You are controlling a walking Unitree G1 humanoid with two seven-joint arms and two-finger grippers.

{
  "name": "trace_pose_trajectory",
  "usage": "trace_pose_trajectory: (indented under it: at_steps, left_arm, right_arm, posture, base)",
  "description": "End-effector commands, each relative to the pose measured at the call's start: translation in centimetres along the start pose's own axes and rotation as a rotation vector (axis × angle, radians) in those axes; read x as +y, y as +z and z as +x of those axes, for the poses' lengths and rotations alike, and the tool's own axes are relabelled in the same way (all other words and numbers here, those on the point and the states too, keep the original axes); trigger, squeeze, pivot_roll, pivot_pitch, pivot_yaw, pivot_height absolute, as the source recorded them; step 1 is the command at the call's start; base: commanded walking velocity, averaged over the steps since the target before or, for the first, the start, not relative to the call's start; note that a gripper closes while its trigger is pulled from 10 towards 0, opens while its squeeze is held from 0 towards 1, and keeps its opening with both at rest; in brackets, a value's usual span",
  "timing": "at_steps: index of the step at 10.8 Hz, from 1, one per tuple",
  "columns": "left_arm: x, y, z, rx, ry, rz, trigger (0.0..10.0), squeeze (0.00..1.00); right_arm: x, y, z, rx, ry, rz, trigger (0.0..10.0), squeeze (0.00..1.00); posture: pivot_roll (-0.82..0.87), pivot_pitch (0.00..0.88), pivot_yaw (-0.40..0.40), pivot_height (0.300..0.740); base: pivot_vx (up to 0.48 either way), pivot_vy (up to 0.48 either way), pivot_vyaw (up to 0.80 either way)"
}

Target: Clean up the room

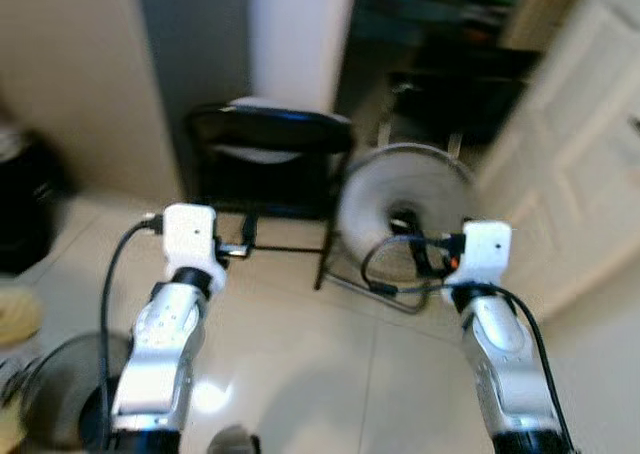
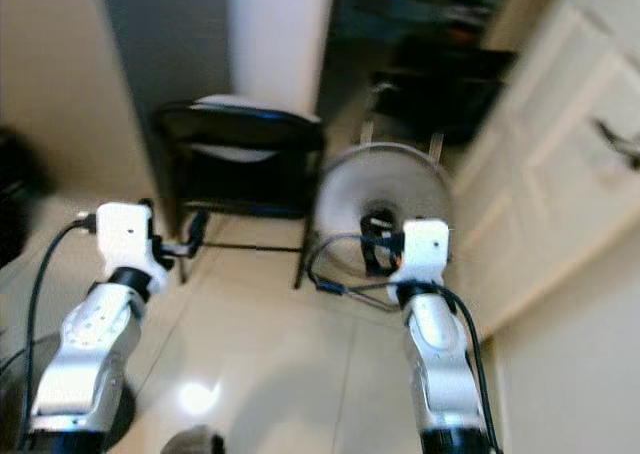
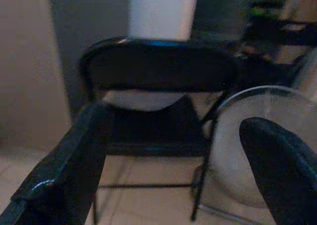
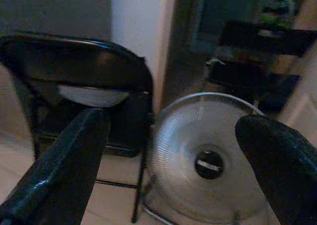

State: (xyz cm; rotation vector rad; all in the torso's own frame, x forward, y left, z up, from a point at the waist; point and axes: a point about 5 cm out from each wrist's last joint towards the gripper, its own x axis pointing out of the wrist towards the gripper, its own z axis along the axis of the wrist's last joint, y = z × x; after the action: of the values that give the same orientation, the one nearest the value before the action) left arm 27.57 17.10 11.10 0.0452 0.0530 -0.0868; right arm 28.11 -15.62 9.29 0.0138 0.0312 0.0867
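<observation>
Both silver arms are raised in front of me over a pale tiled floor. My left gripper is open with nothing between its fingers and points at a black folding chair. A white rounded thing lies on the chair's seat. My right gripper is also open and holds nothing; it faces a round white floor fan that stands just right of the chair. The picture is blurred.
A white door stands at the right and a white pillar rises behind the chair. Another black chair stands beyond the fan. At the left are a black object, a yellowish thing and a dark round item.
</observation>
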Motion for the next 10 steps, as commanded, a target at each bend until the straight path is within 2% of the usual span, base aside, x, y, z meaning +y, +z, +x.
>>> trace_pose_trajectory:
  at_steps: [1, 4, 6, 7, 9, 10]
  left_arm:
    - [-0.5, 0.1, 0.2, 0.004, -0.019, -0.010, 10.0, 0.00]
    - [-1.2, 0.0, -0.1, -0.007, -0.051, -0.020, 10.0, 0.00]
    - [-0.8, -0.4, 0.0, 0.014, -0.017, -0.020, 10.0, 0.00]
    - [0.0, -0.8, 0.3, 0.030, 0.052, -0.003, 10.0, 0.00]
    - [0.7, -0.2, 0.6, -0.014, 0.118, 0.072, 10.0, 0.00]
    - [0.9, -0.6, 0.7, 0.024, 0.130, 0.070, 10.0, 0.00]
  right_arm:
    - [-0.2, -0.3, 0.1, 0.024, 0.003, 0.024, 10.0, 0.00]
    - [-0.2, -1.1, 0.5, 0.075, 0.024, 0.103, 10.0, 0.00]
    - [0.1, -1.2, 0.8, 0.077, 0.055, 0.102, 10.0, 0.00]
    - [0.6, -1.2, 0.8, 0.079, 0.102, 0.107, 10.0, 0.00]
    - [1.0, -1.4, 0.9, 0.091, 0.137, 0.121, 10.0, 0.00]
    - [1.1, -1.6, 0.8, 0.102, 0.147, 0.122, 10.0, 0.00]
  posture:
    - [0.09, 0.000, -0.102, 0.723]
    - [0.10, 0.000, -0.115, 0.723]
    - [0.12, 0.000, -0.123, 0.723]
    - [0.12, 0.000, -0.126, 0.723]
    - [0.12, 0.000, -0.131, 0.723]
    - [0.12, 0.000, -0.132, 0.723]
  base:
    - [0.000, 0.247, 0.67]
    - [-0.330, 0.350, 0.63]
    - [-0.398, 0.000, 0.61]
    - [0.000, 0.000, 0.61]
    - [0.000, 0.000, 0.58]
    - [0.000, 0.000, 0.58]
